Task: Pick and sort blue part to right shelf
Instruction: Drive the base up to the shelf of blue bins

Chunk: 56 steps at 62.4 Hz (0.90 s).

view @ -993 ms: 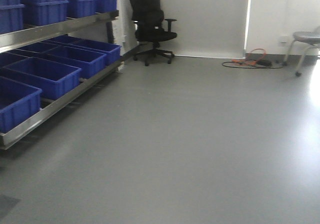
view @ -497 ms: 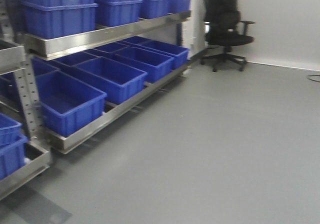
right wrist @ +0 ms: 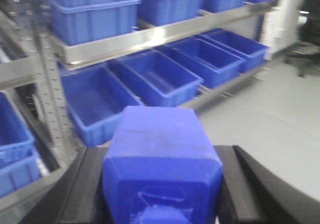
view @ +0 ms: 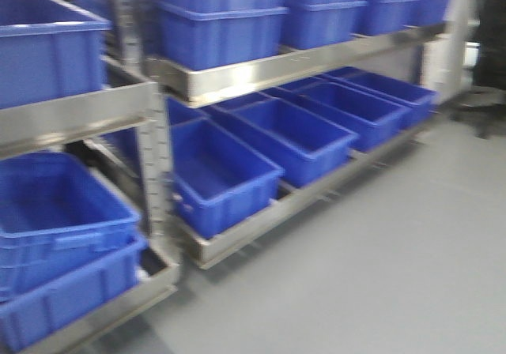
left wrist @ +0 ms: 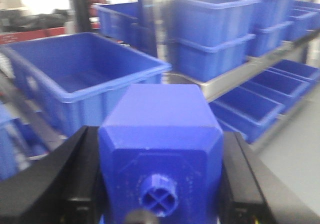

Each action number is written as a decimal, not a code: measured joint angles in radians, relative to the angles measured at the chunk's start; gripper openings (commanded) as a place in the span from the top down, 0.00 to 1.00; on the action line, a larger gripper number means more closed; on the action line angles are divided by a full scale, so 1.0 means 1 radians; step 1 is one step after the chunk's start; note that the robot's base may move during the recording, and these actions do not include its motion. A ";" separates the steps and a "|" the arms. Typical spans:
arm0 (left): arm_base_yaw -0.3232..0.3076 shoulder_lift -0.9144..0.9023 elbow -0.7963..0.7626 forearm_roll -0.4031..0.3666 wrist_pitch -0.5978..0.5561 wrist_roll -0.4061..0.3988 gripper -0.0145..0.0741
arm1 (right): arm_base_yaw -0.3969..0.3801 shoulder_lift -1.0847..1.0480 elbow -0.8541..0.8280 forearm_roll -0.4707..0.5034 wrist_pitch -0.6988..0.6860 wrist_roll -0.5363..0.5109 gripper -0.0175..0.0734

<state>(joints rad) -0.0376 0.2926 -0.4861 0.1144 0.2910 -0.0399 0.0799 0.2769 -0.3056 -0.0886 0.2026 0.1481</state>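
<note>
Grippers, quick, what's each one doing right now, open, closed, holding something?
Left gripper: closed on a small-knobbed blue block.
Right gripper: closed on the blue part.

2 blue blocks (left wrist: 161,129) (right wrist: 161,144), 2 grippers (left wrist: 160,184) (right wrist: 160,189), 2 steel racks (view: 71,117) (view: 300,58), roughly 12 blue bins (view: 225,180) through blur

Deep blue bins (view: 304,144), silvery steel left shelf (view: 261,73), plain grey floor (view: 411,275); the blue part (right wrist: 160,149) and the squat block (left wrist: 160,134) are solid blue
</note>
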 measured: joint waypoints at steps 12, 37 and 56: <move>0.000 0.000 0.000 0.000 0.000 0.000 0.52 | 0.000 0.000 0.000 0.000 0.000 0.000 0.32; 0.000 0.000 0.000 0.000 0.000 0.000 0.52 | 0.000 0.000 0.000 0.000 0.000 0.000 0.32; 0.000 0.000 0.000 0.000 0.000 0.000 0.52 | 0.000 0.000 0.000 0.000 0.000 0.000 0.32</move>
<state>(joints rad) -0.0376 0.2926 -0.4861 0.1144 0.2910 -0.0399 0.0799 0.2769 -0.3056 -0.0886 0.2026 0.1481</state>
